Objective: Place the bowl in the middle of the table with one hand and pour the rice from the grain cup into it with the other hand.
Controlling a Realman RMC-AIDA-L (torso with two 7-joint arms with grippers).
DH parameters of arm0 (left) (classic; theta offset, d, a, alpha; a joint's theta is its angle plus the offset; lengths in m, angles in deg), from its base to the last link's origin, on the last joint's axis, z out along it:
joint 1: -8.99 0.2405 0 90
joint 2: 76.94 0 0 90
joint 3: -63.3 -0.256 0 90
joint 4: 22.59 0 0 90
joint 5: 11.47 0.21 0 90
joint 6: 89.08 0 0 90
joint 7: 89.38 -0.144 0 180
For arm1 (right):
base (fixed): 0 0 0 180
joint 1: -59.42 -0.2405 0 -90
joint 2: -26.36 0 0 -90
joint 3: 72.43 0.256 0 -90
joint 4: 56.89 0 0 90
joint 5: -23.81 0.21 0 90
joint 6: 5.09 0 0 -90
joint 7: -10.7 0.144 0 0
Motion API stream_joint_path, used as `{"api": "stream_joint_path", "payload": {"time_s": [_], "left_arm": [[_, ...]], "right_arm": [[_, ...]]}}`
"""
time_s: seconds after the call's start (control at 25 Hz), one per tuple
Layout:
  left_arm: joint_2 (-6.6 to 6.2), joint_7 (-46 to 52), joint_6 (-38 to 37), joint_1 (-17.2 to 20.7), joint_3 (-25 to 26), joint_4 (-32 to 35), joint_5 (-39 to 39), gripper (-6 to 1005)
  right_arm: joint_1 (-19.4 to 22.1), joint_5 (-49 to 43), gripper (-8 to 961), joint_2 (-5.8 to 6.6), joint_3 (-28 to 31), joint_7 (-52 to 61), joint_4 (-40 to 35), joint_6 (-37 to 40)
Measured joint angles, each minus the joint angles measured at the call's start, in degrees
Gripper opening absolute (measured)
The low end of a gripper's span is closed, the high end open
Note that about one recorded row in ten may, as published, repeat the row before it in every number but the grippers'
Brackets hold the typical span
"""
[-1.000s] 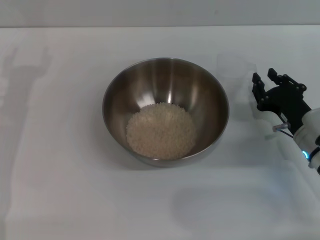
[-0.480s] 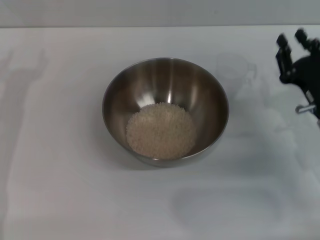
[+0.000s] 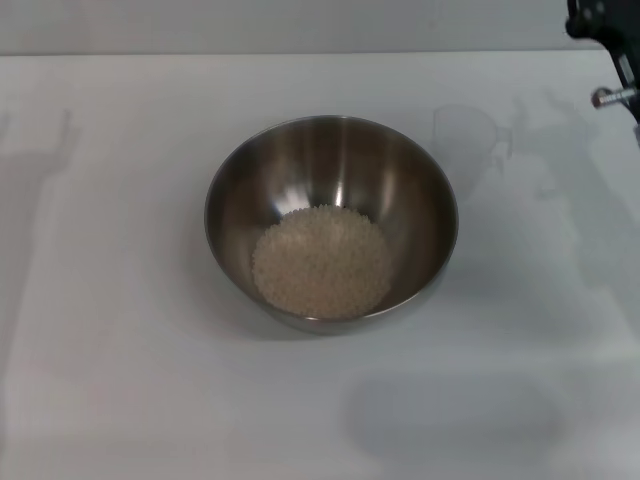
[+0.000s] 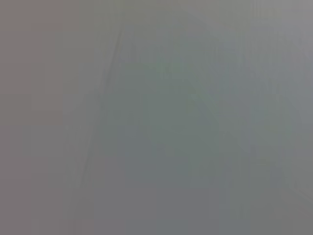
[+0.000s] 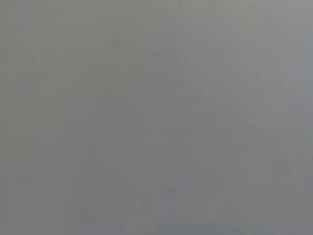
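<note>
The steel bowl [image 3: 331, 180] stands in the middle of the white table [image 3: 120, 300]. A heap of pale rice [image 3: 321, 261] lies in its bottom. The clear grain cup [image 3: 468, 136] stands upright on the table just behind and to the right of the bowl, apart from it, and looks empty. Only a black part of my right gripper [image 3: 605, 28] shows at the top right corner, raised well away from the cup. My left gripper is out of view. Both wrist views show only a plain grey blur.
The table's far edge [image 3: 300, 52] runs across the top of the head view. Faint arm shadows lie on the left and right of the tabletop.
My right gripper has pulled up and back from beside the cup to the top right corner, nearly leaving the view. The cup, bowl and rice have not moved.
</note>
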Motion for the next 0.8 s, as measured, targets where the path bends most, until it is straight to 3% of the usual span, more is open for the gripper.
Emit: {"api": "stream_joint_path", "payload": {"time_s": [0.2, 0.56, 0.8], "left_arm": [[0.01, -1.21, -0.02, 0.05, 0.14, 1.08, -0.05, 811], [0.09, -1.71, 0.21, -0.07, 0.27, 1.64, -0.16, 811], [0.09, -1.65, 0.15, -0.27, 0.29, 1.64, -0.18, 811]], "right_arm": [[-3.93, -0.10, 353, 0.06, 0.09, -0.12, -1.47, -1.30], [-5.41, 0.00, 353, 0.12, 0.69, 0.06, -2.62, -3.01], [-5.45, 0.00, 425, 0.22, 1.82, 0.15, -2.78, -3.23]]}}
